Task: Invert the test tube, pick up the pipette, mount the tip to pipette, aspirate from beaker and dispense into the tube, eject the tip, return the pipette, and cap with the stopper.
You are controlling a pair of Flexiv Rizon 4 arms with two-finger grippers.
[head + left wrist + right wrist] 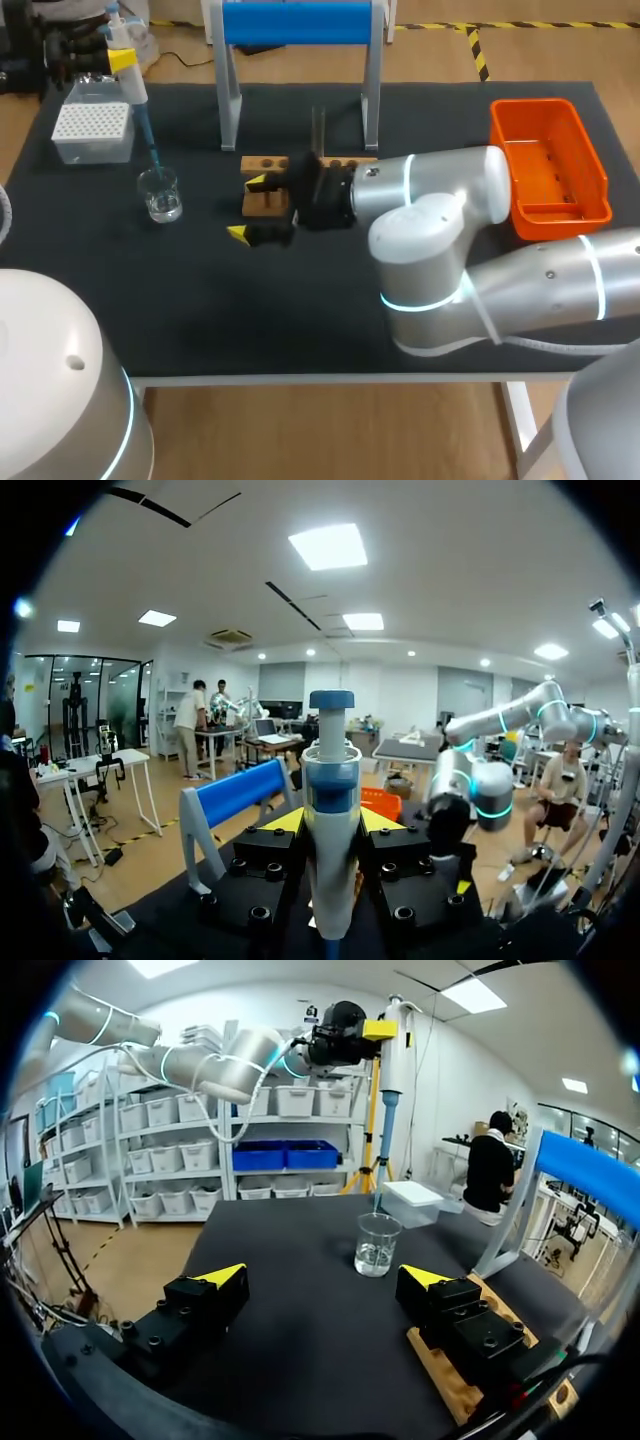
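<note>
My left gripper (118, 58) is shut on the white-and-blue pipette (134, 90) at the back left. The pipette is held upright, and its blue tip (149, 137) points down into the glass beaker (160, 193), which holds a little clear liquid. In the left wrist view the pipette (331, 810) stands clamped between the yellow-tipped fingers (285, 821). My right gripper (252, 208) is open and lies sideways at the wooden rack (262, 163). A clear test tube (318, 128) stands in that rack. In the right wrist view the beaker (377, 1244) is ahead of the open gripper (325, 1280), with the pipette (390, 1055) above it.
A white tip box (92, 130) sits at the back left, behind the beaker. A blue roller on a white frame (297, 22) stands at the back middle. An orange bin (548, 160) is at the right. My right arm's elbow (430, 240) bulks over the table's middle.
</note>
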